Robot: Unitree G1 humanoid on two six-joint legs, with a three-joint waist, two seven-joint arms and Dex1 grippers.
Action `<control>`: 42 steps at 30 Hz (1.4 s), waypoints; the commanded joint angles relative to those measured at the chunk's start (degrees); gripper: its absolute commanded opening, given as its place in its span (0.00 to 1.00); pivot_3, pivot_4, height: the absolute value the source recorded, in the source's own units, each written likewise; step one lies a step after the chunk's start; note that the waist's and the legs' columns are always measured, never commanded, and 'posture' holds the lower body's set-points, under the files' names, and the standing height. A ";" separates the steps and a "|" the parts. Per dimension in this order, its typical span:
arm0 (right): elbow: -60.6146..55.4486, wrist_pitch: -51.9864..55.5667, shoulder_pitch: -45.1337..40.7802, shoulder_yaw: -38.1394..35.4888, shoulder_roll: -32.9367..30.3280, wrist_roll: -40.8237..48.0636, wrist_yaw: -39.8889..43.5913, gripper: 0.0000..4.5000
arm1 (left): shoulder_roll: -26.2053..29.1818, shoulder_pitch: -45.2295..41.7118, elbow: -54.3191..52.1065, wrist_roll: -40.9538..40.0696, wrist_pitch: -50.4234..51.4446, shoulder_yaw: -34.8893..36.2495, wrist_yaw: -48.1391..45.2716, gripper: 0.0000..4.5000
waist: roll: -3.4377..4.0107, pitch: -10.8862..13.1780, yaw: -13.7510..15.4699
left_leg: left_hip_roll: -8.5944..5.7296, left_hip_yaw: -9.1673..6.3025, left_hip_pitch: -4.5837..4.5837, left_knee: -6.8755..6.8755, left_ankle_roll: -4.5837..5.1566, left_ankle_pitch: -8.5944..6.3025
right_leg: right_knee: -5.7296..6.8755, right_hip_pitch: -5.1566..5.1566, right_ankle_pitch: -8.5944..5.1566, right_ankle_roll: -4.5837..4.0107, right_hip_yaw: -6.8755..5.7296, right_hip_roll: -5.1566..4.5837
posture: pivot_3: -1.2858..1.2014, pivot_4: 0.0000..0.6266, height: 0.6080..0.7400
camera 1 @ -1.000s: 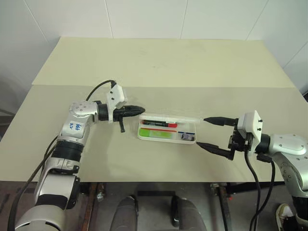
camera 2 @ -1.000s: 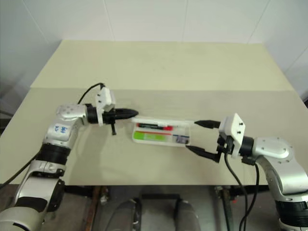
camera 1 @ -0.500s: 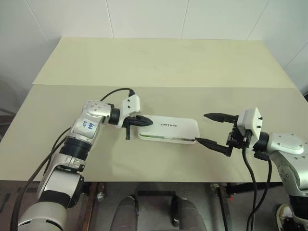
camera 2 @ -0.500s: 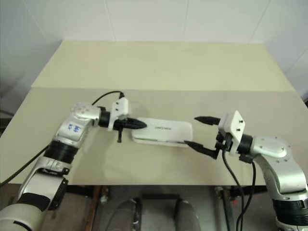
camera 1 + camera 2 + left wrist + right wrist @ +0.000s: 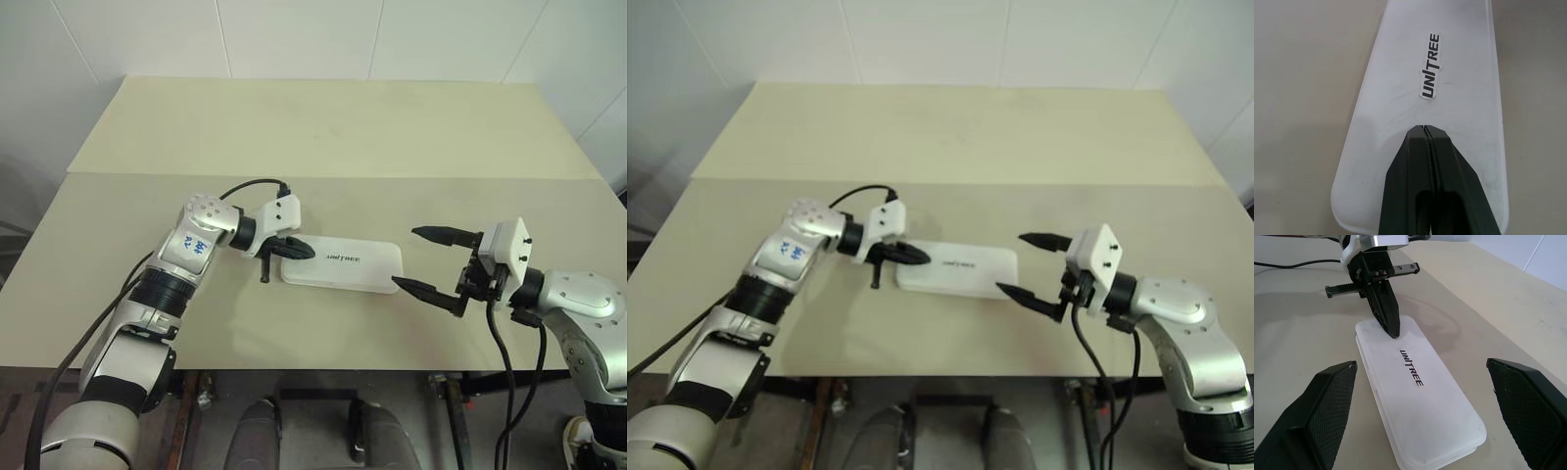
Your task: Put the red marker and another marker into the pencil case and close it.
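Observation:
The white pencil case (image 5: 343,264) lies flat on the table with its lid down, dark lettering on top. The red marker and the other marker are hidden. My left gripper (image 5: 308,252) is shut, and its joined tips press on the lid at the case's left end, as the left wrist view (image 5: 1425,128) and the right wrist view (image 5: 1394,334) show. My right gripper (image 5: 419,259) stands wide open just off the case's right end, one finger (image 5: 1327,399) on each side of that end, apart from the case (image 5: 1420,394).
The beige table (image 5: 323,127) stretches far behind the case, with a seam running across its middle. A black cable (image 5: 245,186) loops above my left wrist. The table's front edge runs close below both arms.
A second ago the case stood open with the markers showing inside. The lid has come down under my left gripper, which moved right and down onto it. The right gripper has shifted slightly.

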 commanded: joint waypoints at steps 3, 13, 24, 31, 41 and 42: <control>-3.07 -0.18 0.14 -0.13 0.92 0.68 -1.41 1.00 | -0.67 0.86 -2.25 2.38 3.69 -3.45 -0.76 0.01 | 0.00 -0.01 -0.02 | 0.00 -0.01 0.00 0.05 0.02 -0.02 | -0.02 0.06 -0.02 -0.03 0.00 0.00 | 0.52 0.24 1.00; -3.78 -0.21 0.38 1.14 2.22 0.56 -3.05 1.00 | -1.49 2.30 -7.27 -1.10 7.04 -1.69 -1.10 0.01 | -0.01 -0.01 -0.01 | 0.00 -0.02 -0.01 0.16 0.08 -0.04 | -0.03 0.12 -0.34 -0.63 0.00 -0.01 | 0.52 0.24 1.00; -0.92 -1.12 1.29 0.10 1.21 0.55 -1.06 1.00 | 4.25 9.39 -17.35 -8.67 6.79 11.63 2.83 0.21 | -0.01 0.00 -0.19 | 0.02 -0.03 -0.02 0.15 0.08 -0.04 | 0.22 -0.04 -0.35 -0.61 0.01 -0.01 | 0.52 0.24 1.00; 3.64 -2.39 -0.61 -0.74 1.29 0.71 0.64 1.00 | 6.95 24.24 -28.27 -15.70 2.53 25.09 7.91 0.74 | -0.02 0.00 -1.06 | 0.08 -0.02 0.01 0.04 0.06 -0.06 | 0.28 -0.08 -0.28 -0.49 0.03 0.02 | 0.52 0.24 1.00; 9.16 -3.98 -5.57 1.37 1.67 0.20 3.87 1.00 | 6.54 35.69 -39.81 -21.83 2.75 29.62 13.00 0.99 | -0.02 0.00 -1.50 | 0.08 0.00 0.03 0.08 -0.19 -0.21 | 0.11 0.02 -0.36 -0.71 0.04 0.02 | 0.52 0.24 1.00; 9.78 -4.06 -6.21 1.70 1.86 0.10 4.18 1.00 | 6.81 36.63 -40.43 -21.90 2.50 29.88 13.32 0.99 | -0.01 0.00 -1.53 | 0.08 0.00 0.02 0.08 -0.20 -0.21 | 0.11 0.02 -0.36 -0.71 0.04 0.02 | 0.52 0.24 1.00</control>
